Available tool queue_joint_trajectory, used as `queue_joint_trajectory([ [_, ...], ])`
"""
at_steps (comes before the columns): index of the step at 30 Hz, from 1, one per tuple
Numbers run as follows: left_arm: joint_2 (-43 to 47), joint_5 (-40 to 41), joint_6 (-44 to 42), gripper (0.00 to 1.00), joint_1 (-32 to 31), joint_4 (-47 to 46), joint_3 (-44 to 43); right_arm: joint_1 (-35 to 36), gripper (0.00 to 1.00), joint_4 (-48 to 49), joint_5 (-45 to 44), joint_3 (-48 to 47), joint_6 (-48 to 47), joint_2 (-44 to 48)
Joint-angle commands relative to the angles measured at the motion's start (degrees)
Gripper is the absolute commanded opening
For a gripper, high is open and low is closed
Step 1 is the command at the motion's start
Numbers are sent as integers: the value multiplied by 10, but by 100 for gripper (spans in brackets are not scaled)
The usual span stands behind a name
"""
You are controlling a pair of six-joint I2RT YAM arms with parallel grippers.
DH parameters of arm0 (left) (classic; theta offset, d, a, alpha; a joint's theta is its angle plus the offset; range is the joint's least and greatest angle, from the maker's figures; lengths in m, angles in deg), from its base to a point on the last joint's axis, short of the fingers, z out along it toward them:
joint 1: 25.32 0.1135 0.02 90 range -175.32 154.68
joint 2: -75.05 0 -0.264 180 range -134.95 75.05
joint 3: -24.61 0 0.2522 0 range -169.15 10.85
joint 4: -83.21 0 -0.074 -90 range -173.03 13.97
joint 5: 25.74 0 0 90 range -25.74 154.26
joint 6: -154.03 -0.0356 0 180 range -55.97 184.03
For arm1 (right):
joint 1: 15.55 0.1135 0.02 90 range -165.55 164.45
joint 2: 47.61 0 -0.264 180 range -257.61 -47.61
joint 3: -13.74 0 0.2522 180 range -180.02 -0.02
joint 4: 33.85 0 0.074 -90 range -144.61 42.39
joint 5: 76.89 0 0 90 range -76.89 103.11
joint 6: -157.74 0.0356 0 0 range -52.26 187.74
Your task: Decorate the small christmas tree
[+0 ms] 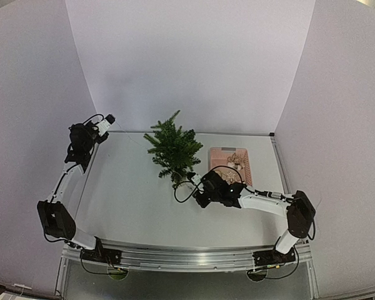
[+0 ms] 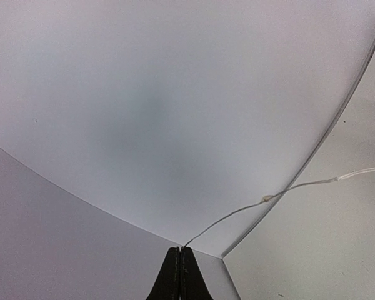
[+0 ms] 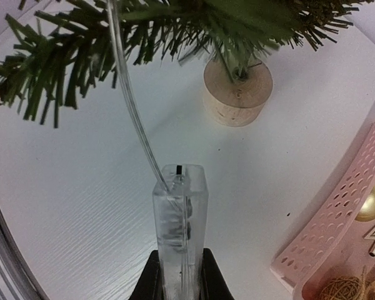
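The small christmas tree (image 1: 173, 150) stands at the middle back of the table; its pale wooden base (image 3: 237, 94) and lower branches (image 3: 175, 25) show in the right wrist view. My right gripper (image 1: 197, 189) is just right of the tree's foot. In its own view the right gripper (image 3: 179, 256) is shut on a clear plastic battery box (image 3: 180, 219). A clear lead (image 3: 131, 94) runs from the box up into the branches. My left gripper (image 1: 109, 119) is raised at the far left corner. In its own view the left gripper (image 2: 180, 251) is shut on the end of a thin light wire (image 2: 262, 200).
A pink perforated basket (image 1: 228, 149) sits right of the tree, also in the right wrist view (image 3: 337, 225), holding a gold bauble (image 3: 372, 200), a woven ball and a pale snowflake ornament. White walls enclose the table at back and sides.
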Motion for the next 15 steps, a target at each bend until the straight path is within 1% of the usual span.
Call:
queue_joint_trajectory([
  [1,-13,-10,-16,0,6,-28,-25,0,0,55,-46,-7,-6,-28],
  [5,-28,-8,-17,0,8,-37,-29,-1,2,85,-62,2,0,-36],
  [11,-44,-22,-3,0,8,-44,-45,-1,13,145,-57,13,24,-53],
  [12,-47,-22,1,0,8,-46,-48,-1,16,163,-51,14,28,-58],
  [15,-52,-30,8,0,8,-47,-54,-1,29,209,-34,22,45,-73],
])
